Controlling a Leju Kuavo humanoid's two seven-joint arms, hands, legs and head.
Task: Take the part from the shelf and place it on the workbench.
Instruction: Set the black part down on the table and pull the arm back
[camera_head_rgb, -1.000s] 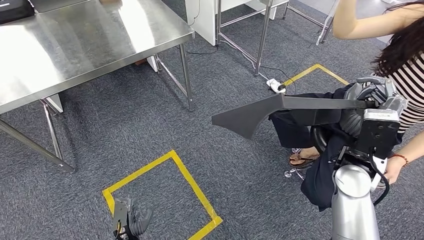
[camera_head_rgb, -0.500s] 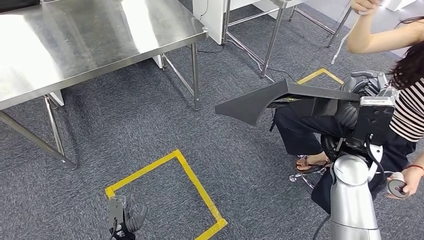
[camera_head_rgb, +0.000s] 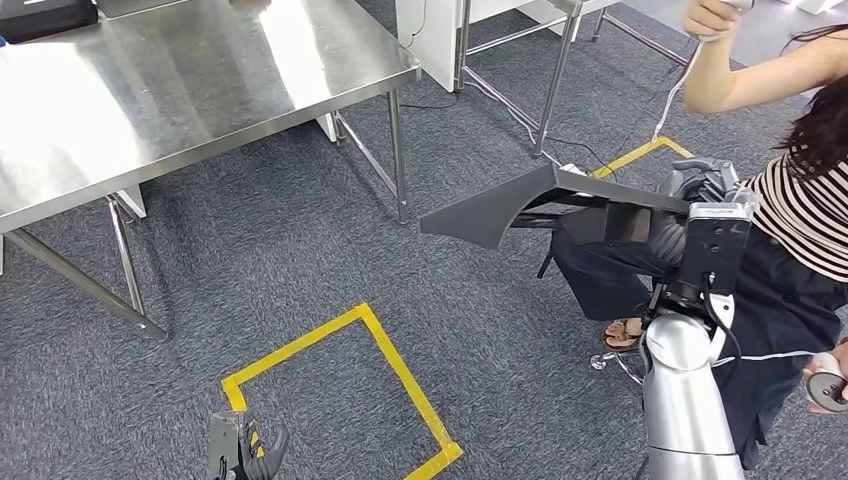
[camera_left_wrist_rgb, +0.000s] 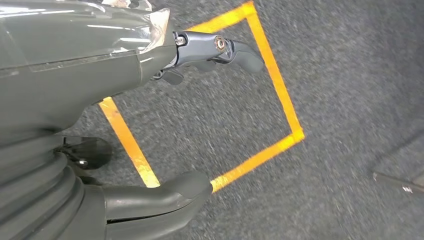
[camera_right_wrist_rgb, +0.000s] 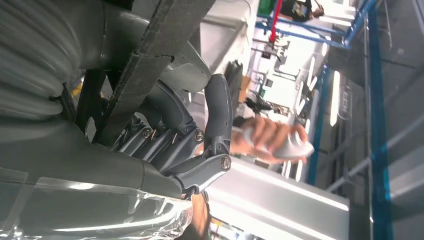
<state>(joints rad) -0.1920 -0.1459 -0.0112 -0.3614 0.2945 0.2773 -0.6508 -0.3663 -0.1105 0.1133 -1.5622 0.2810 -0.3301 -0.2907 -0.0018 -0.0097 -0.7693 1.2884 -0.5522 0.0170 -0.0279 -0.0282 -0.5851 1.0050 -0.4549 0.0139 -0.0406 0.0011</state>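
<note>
The black part (camera_head_rgb: 520, 205) is gripped at one end by the right hand (camera_head_rgb: 690, 215) and held out level above the grey carpet (camera_head_rgb: 300, 260), pointing toward the steel workbench (camera_head_rgb: 180, 80), which is well apart from it. In the right wrist view the fingers (camera_right_wrist_rgb: 217, 115) are seen wrapped around the part's edge. The left hand (camera_head_rgb: 245, 455) hangs low with nothing in it, fingers apart, over the yellow tape square (camera_head_rgb: 390, 365). A person in a striped top (camera_head_rgb: 800, 215) is seen just beside the right arm
</note>
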